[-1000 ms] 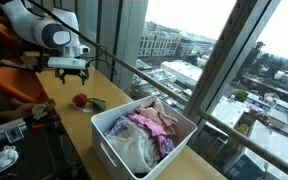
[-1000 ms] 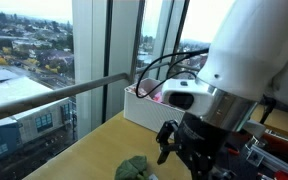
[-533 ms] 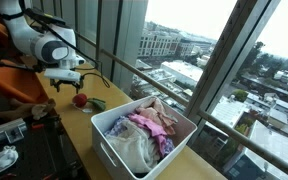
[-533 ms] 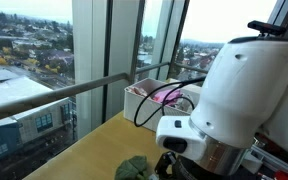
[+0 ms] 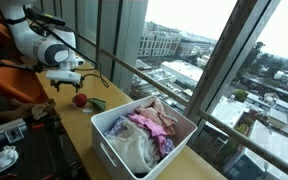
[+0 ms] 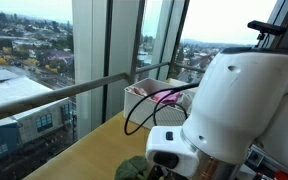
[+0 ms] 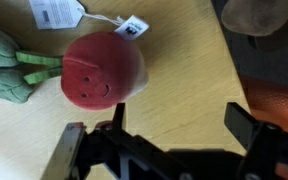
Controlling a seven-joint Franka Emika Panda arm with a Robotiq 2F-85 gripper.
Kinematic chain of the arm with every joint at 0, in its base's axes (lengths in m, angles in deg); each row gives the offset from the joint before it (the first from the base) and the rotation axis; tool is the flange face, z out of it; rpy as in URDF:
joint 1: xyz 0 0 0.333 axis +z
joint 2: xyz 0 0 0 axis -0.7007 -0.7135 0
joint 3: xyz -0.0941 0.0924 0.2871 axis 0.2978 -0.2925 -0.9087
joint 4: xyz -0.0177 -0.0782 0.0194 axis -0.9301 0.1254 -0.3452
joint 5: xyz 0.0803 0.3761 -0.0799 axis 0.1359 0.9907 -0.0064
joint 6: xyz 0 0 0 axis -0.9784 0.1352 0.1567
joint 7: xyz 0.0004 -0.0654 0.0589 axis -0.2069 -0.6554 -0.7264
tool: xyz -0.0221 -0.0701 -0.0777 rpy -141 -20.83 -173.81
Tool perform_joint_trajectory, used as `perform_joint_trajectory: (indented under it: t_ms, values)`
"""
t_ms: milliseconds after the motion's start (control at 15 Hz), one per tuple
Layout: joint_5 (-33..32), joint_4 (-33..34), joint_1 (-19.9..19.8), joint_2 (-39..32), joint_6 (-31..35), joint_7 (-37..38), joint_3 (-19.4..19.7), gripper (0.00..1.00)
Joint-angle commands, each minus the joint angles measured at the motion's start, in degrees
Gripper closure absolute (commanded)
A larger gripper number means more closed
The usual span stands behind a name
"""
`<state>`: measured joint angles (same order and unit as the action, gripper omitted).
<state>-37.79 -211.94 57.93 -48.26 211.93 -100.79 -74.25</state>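
A red plush toy [image 7: 102, 68] with a stitched smiling face is seen lying on the wooden tabletop [image 7: 179, 60] in the wrist view; its green leaves [image 7: 9, 62] are spread flat to one side of it, and two paper tags [image 7: 56, 12] are lying just beyond it on a white string. The pincer [image 7: 159, 140] is held above the toy with its jaws wide apart and nothing between them; one dark finger [image 7: 72, 150] is seen on the leaf side, while the other stands over the tabletop's edge, past which a dark area is shown. In an exterior view the pincer [image 5: 66, 78] is hung from the white arm just above the toy [image 5: 79, 99], which is placed near the middle of the tabletop [image 5: 74, 122], between its window-side edge and its inner edge. A white bin [image 5: 109, 145] filled with crumpled clothes [image 5: 149, 128] is set further along the tabletop, against the window-side edge and apart from the toy. In an exterior view the right part of the scene is covered by the arm's white body, while the leaves [image 6: 134, 168] and the bin [image 6: 142, 100] by the window are shown.
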Motion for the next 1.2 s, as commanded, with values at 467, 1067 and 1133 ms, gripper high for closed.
perform_joint_trajectory:
  t_ms: [467,1067,1133]
  values:
    - [-3.9,-0.5,-1.7,4.5,0.8,1.0,0.5,0.00]
    - [-5.4,-0.7,-4.1,1.6,1.5,0.9,2.3,0.00]
    - [-5.2,-0.9,-4.3,1.2,1.6,0.9,2.0,0.00]
